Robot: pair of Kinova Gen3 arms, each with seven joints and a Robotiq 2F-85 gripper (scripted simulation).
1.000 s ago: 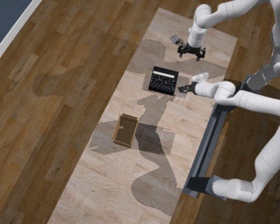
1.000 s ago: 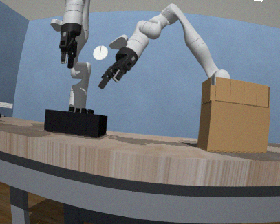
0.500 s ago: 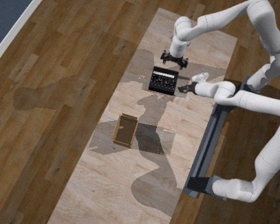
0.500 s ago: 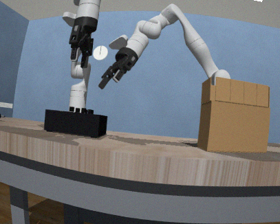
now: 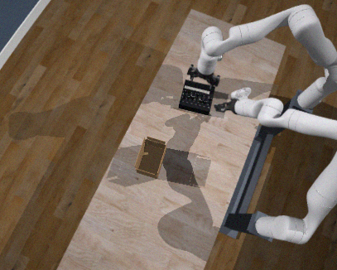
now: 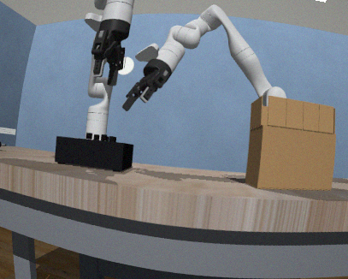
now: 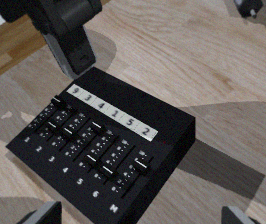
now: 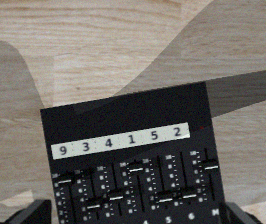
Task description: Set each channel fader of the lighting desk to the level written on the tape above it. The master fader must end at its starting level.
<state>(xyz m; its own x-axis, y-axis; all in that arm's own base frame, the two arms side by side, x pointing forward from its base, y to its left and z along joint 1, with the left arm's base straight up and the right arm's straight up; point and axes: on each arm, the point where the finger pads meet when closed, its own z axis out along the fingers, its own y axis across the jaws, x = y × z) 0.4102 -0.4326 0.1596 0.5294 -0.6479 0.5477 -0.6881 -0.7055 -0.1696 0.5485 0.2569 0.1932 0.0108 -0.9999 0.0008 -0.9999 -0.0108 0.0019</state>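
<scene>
From the top, the lighting desk [image 5: 196, 98] [image 6: 92, 153] [image 7: 101, 142] [image 8: 133, 156] sits near the bench's [image 5: 113, 215] [image 6: 180, 210] [image 7: 184, 50] [image 8: 109, 50] upper short edge; the carton [image 5: 163, 155] [image 6: 293, 156] lies nearer its left long edge. Exterior: right gripper [image 5: 204, 79] [image 6: 108, 70] [image 7: 79, 57] [image 8: 133, 215] above the desk, left gripper [image 5: 223, 107] [image 6: 135, 96] [image 7: 141, 217] beside it, both with jaws apart, holding nothing. Left wrist: the tape [image 7: 111, 112] [image 8: 120, 141] reads 9, 3, 4, 1, 5, 2. Right wrist: fader 4 [image 7: 98, 127] [image 8: 136, 169] stands high, though its tape says 1
</scene>
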